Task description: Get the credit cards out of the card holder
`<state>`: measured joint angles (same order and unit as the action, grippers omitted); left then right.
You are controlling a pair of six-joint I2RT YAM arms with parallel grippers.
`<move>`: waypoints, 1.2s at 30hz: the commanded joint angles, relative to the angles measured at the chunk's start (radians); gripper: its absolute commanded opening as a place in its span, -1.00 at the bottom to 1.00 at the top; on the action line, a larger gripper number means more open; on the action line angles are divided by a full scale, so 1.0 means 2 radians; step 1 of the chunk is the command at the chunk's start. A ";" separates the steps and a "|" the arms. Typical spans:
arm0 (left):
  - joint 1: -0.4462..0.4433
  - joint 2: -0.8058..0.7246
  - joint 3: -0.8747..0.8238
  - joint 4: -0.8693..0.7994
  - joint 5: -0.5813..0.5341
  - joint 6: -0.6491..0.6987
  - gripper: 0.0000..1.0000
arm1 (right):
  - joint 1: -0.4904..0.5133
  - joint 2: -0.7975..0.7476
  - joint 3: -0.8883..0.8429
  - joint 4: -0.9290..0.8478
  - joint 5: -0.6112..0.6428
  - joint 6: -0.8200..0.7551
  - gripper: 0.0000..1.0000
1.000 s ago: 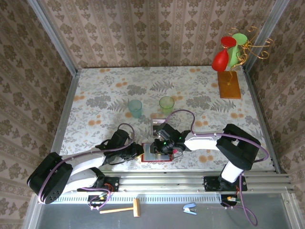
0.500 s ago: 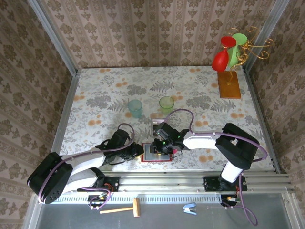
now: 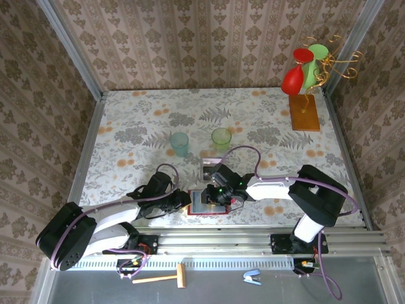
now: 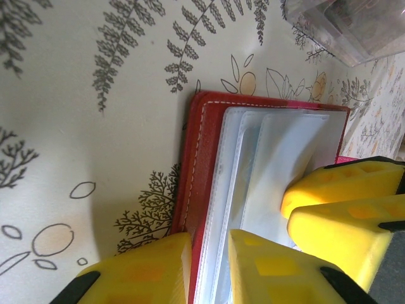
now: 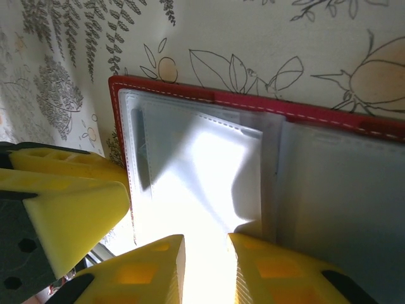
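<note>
- The left tool is part open on the red wallet at its edge; the right tool is part open over a pale leaf inside, card or pocket unclear.
- The wrist views show both tools part open; from above the tools cover the wallet's middle.
- Both arms lie low, elbows outward, meeting over the one wallet at the middle of the table near edge.
- Two cups beyond: teal cup, green cup.

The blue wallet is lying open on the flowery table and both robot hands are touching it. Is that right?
Not quite: the wallet is red, not blue, as the left wrist view shows. It does lie open on the flowery table, and the left gripper and right gripper both touch it.
</note>
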<state>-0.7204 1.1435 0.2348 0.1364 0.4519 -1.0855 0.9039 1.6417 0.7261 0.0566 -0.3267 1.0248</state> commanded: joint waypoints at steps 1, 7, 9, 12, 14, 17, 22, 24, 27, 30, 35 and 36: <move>-0.003 0.002 -0.006 -0.018 -0.007 0.000 -0.53 | -0.006 -0.012 -0.023 0.028 -0.005 0.008 -0.52; -0.002 -0.004 0.010 -0.030 -0.007 0.003 -0.52 | -0.014 -0.011 -0.047 0.069 -0.018 0.016 -0.55; -0.002 -0.008 0.022 -0.042 -0.007 0.007 -0.51 | -0.017 -0.010 -0.056 0.083 -0.023 0.018 -0.56; -0.003 -0.012 0.038 -0.055 -0.006 0.008 -0.50 | -0.021 -0.006 -0.063 0.100 -0.029 0.021 -0.56; -0.004 -0.013 0.047 -0.060 -0.006 0.007 -0.48 | -0.022 -0.004 -0.068 0.109 -0.031 0.022 -0.57; -0.009 -0.011 0.059 -0.062 -0.004 0.005 -0.45 | -0.023 -0.001 -0.075 0.122 -0.034 0.025 -0.57; -0.017 0.011 0.069 -0.052 -0.001 0.001 -0.43 | -0.026 0.004 -0.086 0.146 -0.038 0.032 -0.58; -0.020 0.024 0.070 -0.043 0.000 -0.002 -0.42 | -0.028 0.007 -0.091 0.156 -0.041 0.036 -0.59; -0.024 0.039 0.069 -0.030 0.000 -0.007 -0.41 | -0.030 0.011 -0.097 0.171 -0.045 0.040 -0.59; -0.026 0.049 0.070 -0.022 -0.001 -0.009 -0.41 | -0.032 0.012 -0.103 0.178 -0.047 0.042 -0.59; -0.026 0.063 0.070 -0.012 0.000 -0.012 -0.41 | -0.036 0.011 -0.108 0.183 -0.051 0.042 -0.60; -0.027 0.066 0.070 -0.007 0.002 -0.012 -0.42 | -0.036 0.011 -0.109 0.184 -0.051 0.042 -0.60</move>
<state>-0.7654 1.2530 0.3546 0.1020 0.4488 -1.0943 0.8394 1.6421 0.5320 0.4320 -0.4351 1.1038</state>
